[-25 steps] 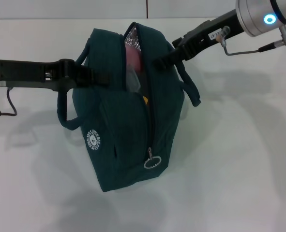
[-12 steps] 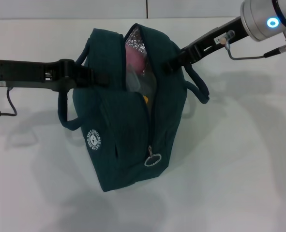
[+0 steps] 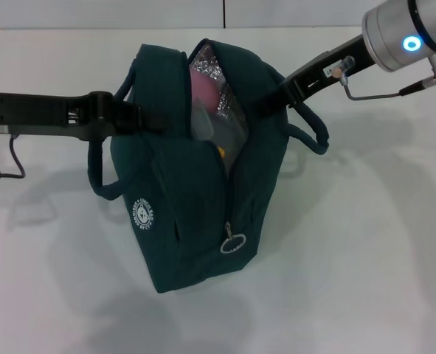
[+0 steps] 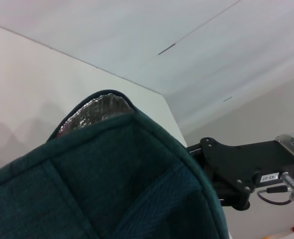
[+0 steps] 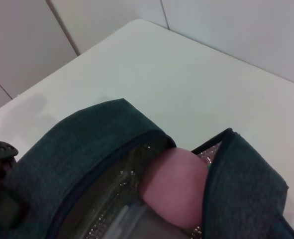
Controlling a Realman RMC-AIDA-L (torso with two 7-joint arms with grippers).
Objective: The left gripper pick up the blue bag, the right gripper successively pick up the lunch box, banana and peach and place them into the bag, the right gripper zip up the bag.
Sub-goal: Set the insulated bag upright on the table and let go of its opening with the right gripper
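Left gripper pinching blue bag wall. Right gripper at bag's opposite side, grip unclear. Risk: protruding peach jamming zipper closure.

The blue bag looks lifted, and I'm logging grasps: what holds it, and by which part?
The left gripper holds the blue bag at its upper left side, by the fabric wall there. The right gripper is at the bag's opposite side; whether it grips anything cannot be told.

The bag stands mid-surface. Inside its open top, toward 12 o'clock, sits the peach, with the lunch box and banana just toward 6. The left pincer meets the bag at 9 o'clock, the right pincer at 2.
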